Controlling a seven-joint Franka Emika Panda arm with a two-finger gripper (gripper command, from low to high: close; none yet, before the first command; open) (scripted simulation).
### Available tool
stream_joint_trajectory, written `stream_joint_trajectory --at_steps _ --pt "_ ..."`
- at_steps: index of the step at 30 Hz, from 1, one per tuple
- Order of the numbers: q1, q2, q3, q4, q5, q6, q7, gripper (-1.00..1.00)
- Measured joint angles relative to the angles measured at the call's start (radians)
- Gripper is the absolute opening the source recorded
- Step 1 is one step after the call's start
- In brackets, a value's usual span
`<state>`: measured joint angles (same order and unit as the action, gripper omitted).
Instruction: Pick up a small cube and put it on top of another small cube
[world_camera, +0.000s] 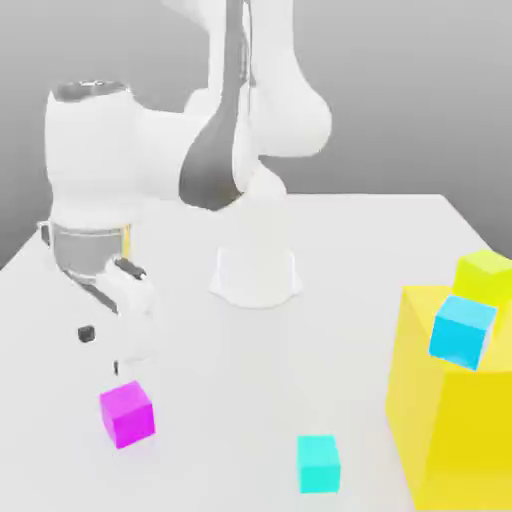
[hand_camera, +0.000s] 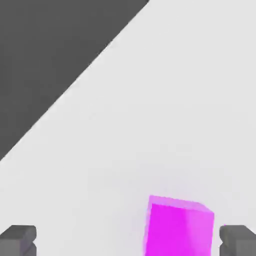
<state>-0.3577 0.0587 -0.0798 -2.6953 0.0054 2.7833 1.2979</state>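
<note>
magenta cube (hand_camera: 179, 227) between spread jaws, nearer one

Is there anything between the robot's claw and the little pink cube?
No. In the exterior view, only bare white table separates the open gripper from the pink cube.

Glossy white robot arm (world_camera: 250, 110) of rounded, bulbous links with dark grey inset panels, a silver-grey wrist band (world_camera: 85, 245), and a white two-finger gripper (world_camera: 100, 350) tipped with dark grey pads (hand_camera: 19, 239).
</note>
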Motion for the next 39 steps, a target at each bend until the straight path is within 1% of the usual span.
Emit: stream_joint_trajectory --at_steps 6,7,14,20,23,27,38,39 --pt "-0.029 0.217 0.036 0.018 0.062 0.17 -0.026 0.0" --pt "-0.034 0.246 0.042 0.022 0.064 0.194 -0.028 -1.0" --pt "-0.037 0.249 0.045 0.023 0.061 0.197 -0.025 -1.0" --pt "-0.022 0.056 0.023 -0.01 0.018 0.038 0.006 -1.0" --pt "0.073 -0.026 0.08 0.032 0.008 -0.083 0.0 -1.0" --pt "0.231 -0.126 0.153 0.11 0.025 -0.254 -0.034 -1.0" --pt "0.568 -0.381 0.42 0.323 0.127 -0.715 -0.162 -1.0" --pt "0.588 -0.385 0.438 0.323 0.132 -0.719 -0.168 -1.0"
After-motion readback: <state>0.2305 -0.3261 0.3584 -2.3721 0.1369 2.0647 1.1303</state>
